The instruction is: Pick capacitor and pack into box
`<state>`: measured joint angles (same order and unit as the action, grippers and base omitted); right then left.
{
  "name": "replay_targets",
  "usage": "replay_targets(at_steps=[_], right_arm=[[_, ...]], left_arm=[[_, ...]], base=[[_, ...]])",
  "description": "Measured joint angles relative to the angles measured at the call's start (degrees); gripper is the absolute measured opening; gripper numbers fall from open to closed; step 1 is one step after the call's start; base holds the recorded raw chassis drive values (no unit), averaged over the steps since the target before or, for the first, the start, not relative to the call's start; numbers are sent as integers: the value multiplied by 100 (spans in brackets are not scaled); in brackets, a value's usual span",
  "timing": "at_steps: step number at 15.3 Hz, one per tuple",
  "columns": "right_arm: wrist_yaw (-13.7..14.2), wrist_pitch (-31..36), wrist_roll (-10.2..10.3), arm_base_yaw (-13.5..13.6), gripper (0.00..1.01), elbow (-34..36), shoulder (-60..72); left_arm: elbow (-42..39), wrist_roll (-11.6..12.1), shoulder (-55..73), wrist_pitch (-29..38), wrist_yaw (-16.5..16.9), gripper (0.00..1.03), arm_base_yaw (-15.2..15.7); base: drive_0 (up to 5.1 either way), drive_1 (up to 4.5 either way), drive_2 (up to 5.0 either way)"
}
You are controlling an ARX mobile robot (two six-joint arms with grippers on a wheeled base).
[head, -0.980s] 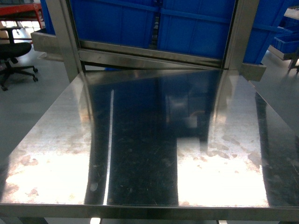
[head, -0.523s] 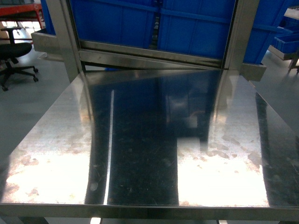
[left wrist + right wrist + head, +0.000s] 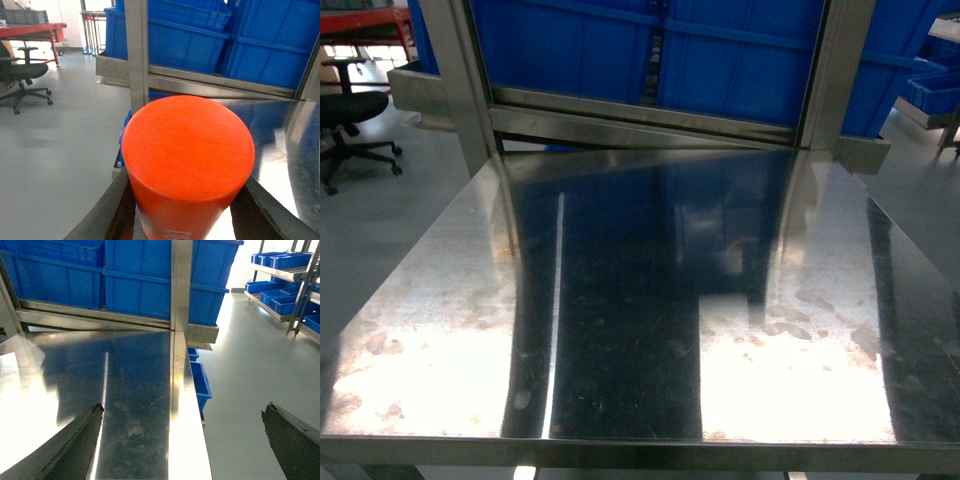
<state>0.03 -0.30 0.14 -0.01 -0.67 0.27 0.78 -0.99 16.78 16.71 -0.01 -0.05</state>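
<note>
The left gripper [image 3: 185,210] clamps a fat orange cylindrical capacitor [image 3: 187,160]; the right gripper [image 3: 180,440] gapes empty. With no box on the tabletop, the capacitor should stay upright over the steel table [image 3: 640,330].

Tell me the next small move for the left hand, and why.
Probably hold the capacitor and wait, or turn to find the box. The left hand is shut on the orange cylinder beside the steel table, but no box stands on the tabletop, so it is not yet clear where to place it. The right hand is open.
</note>
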Motion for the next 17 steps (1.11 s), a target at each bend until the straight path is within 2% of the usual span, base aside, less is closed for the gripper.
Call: replay_targets(at_steps=[2, 3, 17], right_arm=[[-2, 2, 0, 0, 98, 0, 0], [-2, 0, 0, 0, 98, 0, 0], [-2, 0, 0, 0, 98, 0, 0]], left_arm=[[0, 0, -627, -640, -2, 41, 0], [2, 2, -1624, -1661, 4, 41, 0], [2, 2, -1620, -1711, -2, 41, 2]], base=[[0, 0, 0], [0, 0, 0], [0, 0, 0]])
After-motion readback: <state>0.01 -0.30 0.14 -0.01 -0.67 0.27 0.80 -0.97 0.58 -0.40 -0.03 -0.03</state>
